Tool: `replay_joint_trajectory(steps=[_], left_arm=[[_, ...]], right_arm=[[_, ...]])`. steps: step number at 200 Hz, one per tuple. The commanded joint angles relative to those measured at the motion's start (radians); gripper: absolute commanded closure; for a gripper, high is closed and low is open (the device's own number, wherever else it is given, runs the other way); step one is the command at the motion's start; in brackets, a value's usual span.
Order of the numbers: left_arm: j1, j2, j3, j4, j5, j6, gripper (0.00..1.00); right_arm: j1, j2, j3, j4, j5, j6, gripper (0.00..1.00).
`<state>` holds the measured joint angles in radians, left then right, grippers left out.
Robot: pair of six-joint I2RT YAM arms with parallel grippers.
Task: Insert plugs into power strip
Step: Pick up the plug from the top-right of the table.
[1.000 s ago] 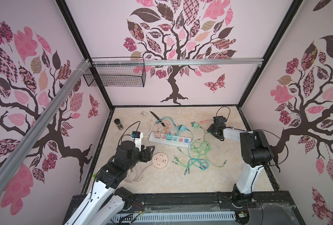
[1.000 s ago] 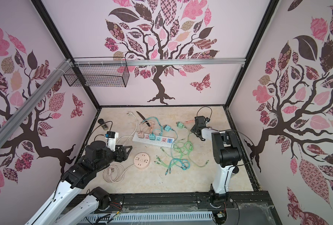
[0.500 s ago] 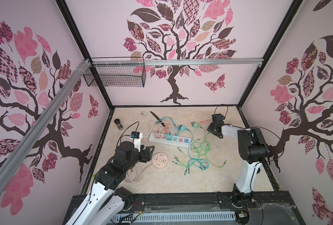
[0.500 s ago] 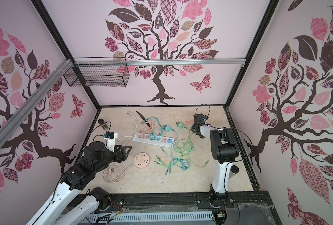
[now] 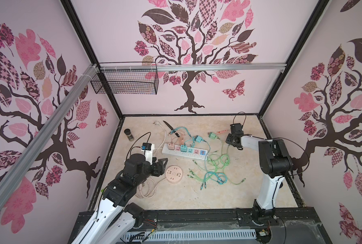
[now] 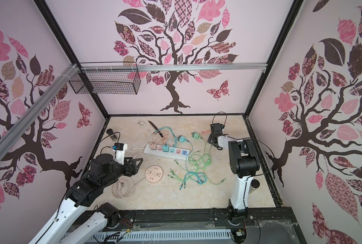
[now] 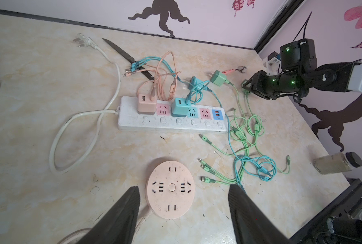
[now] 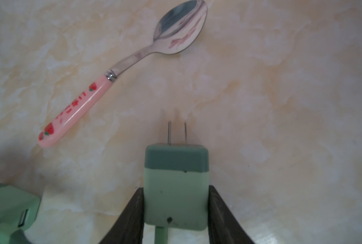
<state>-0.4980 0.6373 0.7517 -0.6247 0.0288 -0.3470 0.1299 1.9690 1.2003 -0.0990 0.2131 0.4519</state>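
The right gripper [image 8: 176, 188] has its fingers [image 8: 129, 221] pressed against both sides of a mint green plug [image 8: 176, 166]. The plug's two prongs stick straight out past the fingertips, in line with them. From there the power strip [image 5: 184, 155] lies to the left and somewhat nearer, its long axis running left to right, socket faces up. A peach plug [image 7: 146, 104] and a teal plug [image 7: 179, 106] fill its first and third sockets from the left. The free sockets toward its right end are closest to this arm, so I judge the prongs must turn downward over one of them. The left gripper [image 7: 183, 188] hovers wide open, holding nothing, over the round peach socket disc [image 5: 174, 173], on the strip's near side.
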Motion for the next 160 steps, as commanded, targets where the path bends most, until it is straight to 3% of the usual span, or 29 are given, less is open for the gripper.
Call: replay_joint_trajectory(steps=[1,93,160], left_arm=[[0.004,0.011,0.044,-0.004,0.003,-0.008,0.30],[0.004,0.078,0.067,-0.006,0.066,-0.012,0.30],[0.003,0.187,0.123,-0.027,0.211,0.000,0.29]], right_arm=[[0.007,-0.084,-0.001,-0.056,-0.044,-0.084,0.63],[0.010,-0.303,-0.092,-0.004,-0.199,-0.288,0.66],[0.082,-0.462,-0.155,0.091,-0.250,-0.485,0.66]])
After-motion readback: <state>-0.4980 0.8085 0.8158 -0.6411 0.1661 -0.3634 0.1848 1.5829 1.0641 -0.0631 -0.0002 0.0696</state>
